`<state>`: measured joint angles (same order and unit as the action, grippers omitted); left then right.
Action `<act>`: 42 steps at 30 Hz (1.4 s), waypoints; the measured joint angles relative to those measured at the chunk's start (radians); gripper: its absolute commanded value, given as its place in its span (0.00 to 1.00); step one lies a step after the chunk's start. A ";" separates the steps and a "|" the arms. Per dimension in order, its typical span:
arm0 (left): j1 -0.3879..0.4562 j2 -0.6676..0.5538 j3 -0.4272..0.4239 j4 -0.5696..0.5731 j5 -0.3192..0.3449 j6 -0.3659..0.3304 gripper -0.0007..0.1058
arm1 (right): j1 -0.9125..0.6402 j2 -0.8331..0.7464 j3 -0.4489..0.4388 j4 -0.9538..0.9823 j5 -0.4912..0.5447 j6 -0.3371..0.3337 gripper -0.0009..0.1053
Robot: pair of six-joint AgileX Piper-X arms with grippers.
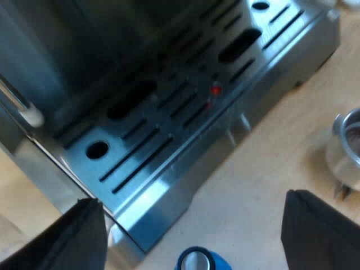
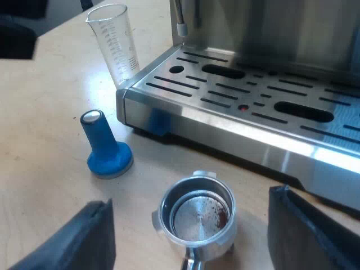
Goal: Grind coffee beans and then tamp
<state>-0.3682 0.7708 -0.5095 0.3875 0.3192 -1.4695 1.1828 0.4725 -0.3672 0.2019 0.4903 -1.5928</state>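
Right gripper point(image 2: 190, 198) hangs released, its two black fingers spread wide to either side of the metal holder point(image 2: 197, 216). The holder stands on the surface point(image 2: 45, 112), just before the drip tray of the espresso machine point(image 2: 253, 95). Its basket holds only a few brown specks, so grinding looks not yet done. The holder is probably heavy and rigid, with a slick polished rim. Its handle, of which only the root shows, seems the safer hold, since the round cup could slip. Left gripper point(image 1: 191, 198) is likewise spread open, above the blue tamper point(image 1: 199, 261) near the tray's edge. The tamper looks solid and stiff, best taken by its upright stem. A measuring glass point(image 2: 115, 45), likely fragile, stands at the tray's corner.
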 measured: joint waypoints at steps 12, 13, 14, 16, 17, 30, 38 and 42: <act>0.000 -0.210 -0.092 0.138 0.000 -0.082 0.63 | 0.000 0.000 -0.220 0.240 -0.058 -0.017 0.57; 0.000 -0.222 -0.110 0.146 0.000 -0.089 0.63 | 0.000 0.000 -0.241 0.265 -0.059 -0.034 0.57; 0.000 -0.224 -0.118 0.151 0.000 -0.090 0.63 | 0.000 0.000 -0.252 0.271 -0.059 -0.039 0.57; 0.000 -0.237 -0.147 0.165 0.000 -0.092 0.63 | 0.000 0.000 -0.287 0.300 -0.059 -0.064 0.57; 0.000 -0.239 -0.156 0.168 0.000 -0.092 0.63 | 0.000 0.000 -0.294 0.305 -0.059 -0.069 0.57; 0.000 -0.241 -0.293 0.187 0.019 -0.181 0.63 | 0.000 0.041 -0.481 0.407 -0.056 -0.120 0.57; 0.000 -0.241 -0.308 0.187 0.019 -0.225 0.63 | -0.009 0.096 -0.483 0.415 -0.056 -0.061 0.57; 0.000 -0.241 -0.337 0.187 0.019 -0.230 0.63 | -0.080 0.125 -0.483 0.415 -0.117 -0.011 0.57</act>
<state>-0.3682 0.5297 -0.8461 0.5747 0.3381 -1.6992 1.1029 0.5974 -0.8498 0.6169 0.3734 -1.6041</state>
